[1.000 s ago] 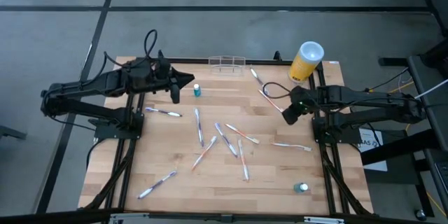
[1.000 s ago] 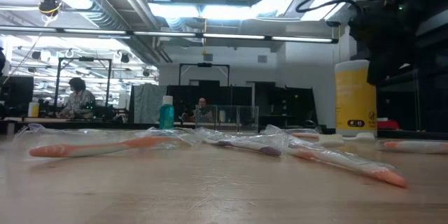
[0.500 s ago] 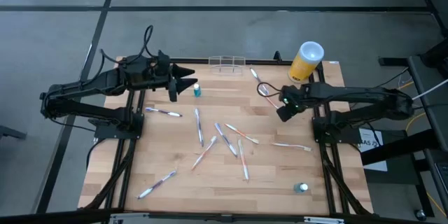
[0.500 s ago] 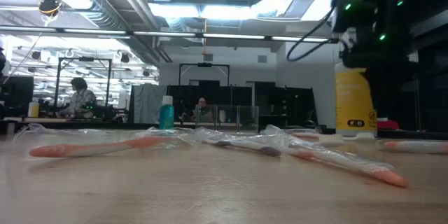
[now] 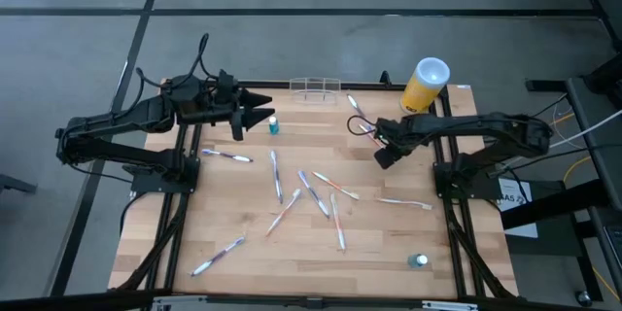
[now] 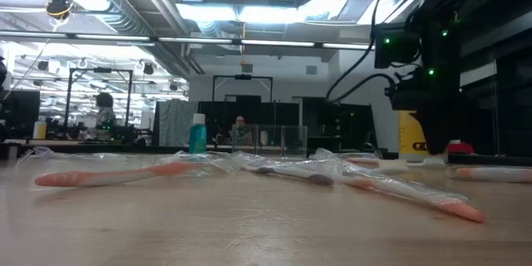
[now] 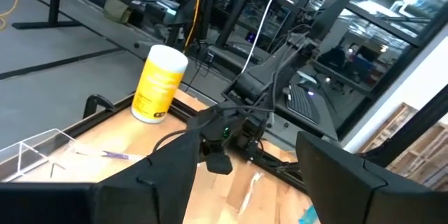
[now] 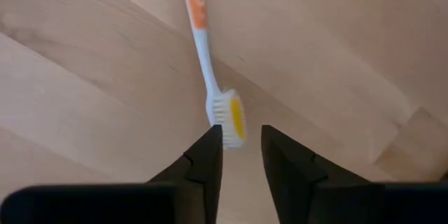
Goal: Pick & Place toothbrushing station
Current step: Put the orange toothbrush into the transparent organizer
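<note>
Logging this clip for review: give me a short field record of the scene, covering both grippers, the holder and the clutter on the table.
left gripper: open, empty, raised near the table's far left, beside the small teal bottle
right gripper: fingers parted, low over an orange toothbrush, its bristle head just ahead of the tips; nothing held
toothbrushing station: clear holder at the far edge, empty, untouched
yellow cylinder: far right corner
loose toothbrushes: scattered mid-table
task status: nothing placed yet

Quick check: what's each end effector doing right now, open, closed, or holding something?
Left end effector: open, holding nothing, near the small teal bottle.
Right end effector: open, empty, over the orange toothbrush head.
</note>
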Available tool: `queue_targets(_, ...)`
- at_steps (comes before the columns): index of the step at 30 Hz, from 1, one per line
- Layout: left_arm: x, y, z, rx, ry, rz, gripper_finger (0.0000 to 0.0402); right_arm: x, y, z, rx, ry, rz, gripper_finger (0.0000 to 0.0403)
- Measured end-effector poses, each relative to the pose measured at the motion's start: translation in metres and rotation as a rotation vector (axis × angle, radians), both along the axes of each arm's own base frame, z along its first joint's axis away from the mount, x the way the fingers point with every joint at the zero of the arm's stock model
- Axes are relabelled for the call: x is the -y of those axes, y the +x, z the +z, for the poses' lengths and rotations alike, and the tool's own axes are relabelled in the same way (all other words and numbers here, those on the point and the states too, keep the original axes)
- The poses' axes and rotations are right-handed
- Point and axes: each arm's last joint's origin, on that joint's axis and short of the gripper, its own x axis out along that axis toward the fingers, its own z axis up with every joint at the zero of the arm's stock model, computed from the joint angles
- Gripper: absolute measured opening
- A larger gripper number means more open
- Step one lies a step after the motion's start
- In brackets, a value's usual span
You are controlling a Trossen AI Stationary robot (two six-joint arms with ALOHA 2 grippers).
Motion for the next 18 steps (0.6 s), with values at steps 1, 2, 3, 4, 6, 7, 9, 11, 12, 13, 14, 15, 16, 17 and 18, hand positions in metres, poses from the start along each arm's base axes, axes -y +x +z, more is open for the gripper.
queue_targets(1,0.0,0.0,0.0,0.0,-0.001,-0.008,0.0235,0.0,0.001,-0.002,-0.008,0.002,0.0,0.0119)
queue_targets(2,0.001,0.0,0.0,0.0,-0.002,-0.016,0.0235,0.0,0.001,-0.003,-0.018,0.003,0.0,0.0128)
queue_targets(3,0.001,0.0,0.0,0.0,-0.002,-0.021,0.0235,0.001,0.002,-0.005,-0.025,0.005,0.0,0.0136)
queue_targets(4,0.001,0.0,0.0,0.0,-0.003,-0.027,0.0235,0.001,0.002,-0.007,-0.032,0.007,0.0,0.0144)
queue_targets(6,0.001,0.0,0.0,0.0,-0.004,-0.036,0.0235,0.001,0.003,-0.01,-0.044,0.011,0.0,0.0158)
queue_targets(7,0.001,0.0,0.0,0.0,-0.004,-0.036,0.0235,0.001,0.003,-0.011,-0.046,0.012,0.0,0.0162)
queue_targets(9,0.001,0.0,0.0,-0.001,0.0,-0.037,0.0235,0.001,0.005,-0.012,-0.033,0.019,0.0,0.0165)
queue_targets(11,0.001,0.0,0.0,-0.002,0.005,-0.038,0.0235,0.001,0.008,-0.012,0.002,0.037,0.001,0.0158)
queue_targets(12,0.001,0.0,0.0,-0.003,0.009,-0.038,0.0235,0.001,0.009,-0.012,0.019,0.048,0.002,0.015)
queue_targets(13,0.001,0.0,0.0,-0.004,0.013,-0.038,0.0235,0.001,0.01,-0.012,0.031,0.057,0.002,0.0139)
queue_targets(14,0.001,0.0,0.0,-0.005,0.015,-0.039,0.0235,0.001,0.011,-0.012,0.04,0.067,0.0,0.0125)
queue_targets(15,0.001,0.0,0.0,-0.006,0.019,-0.039,0.0235,0.001,0.011,-0.012,0.044,0.073,-0.002,0.0108)
queue_targets(16,0.001,0.0,0.0,-0.006,0.02,-0.039,0.0235,0.001,0.011,-0.012,0.049,0.084,-0.002,0.0089)
queue_targets(17,0.001,0.0,0.0,-0.006,0.021,-0.039,0.0235,0.0,0.011,-0.012,0.054,0.097,-0.001,0.0068)
queue_targets(18,0.001,0.0,0.0,-0.006,0.021,-0.039,0.0235,0.0,0.012,-0.012,0.059,0.11,0.0,0.0045)
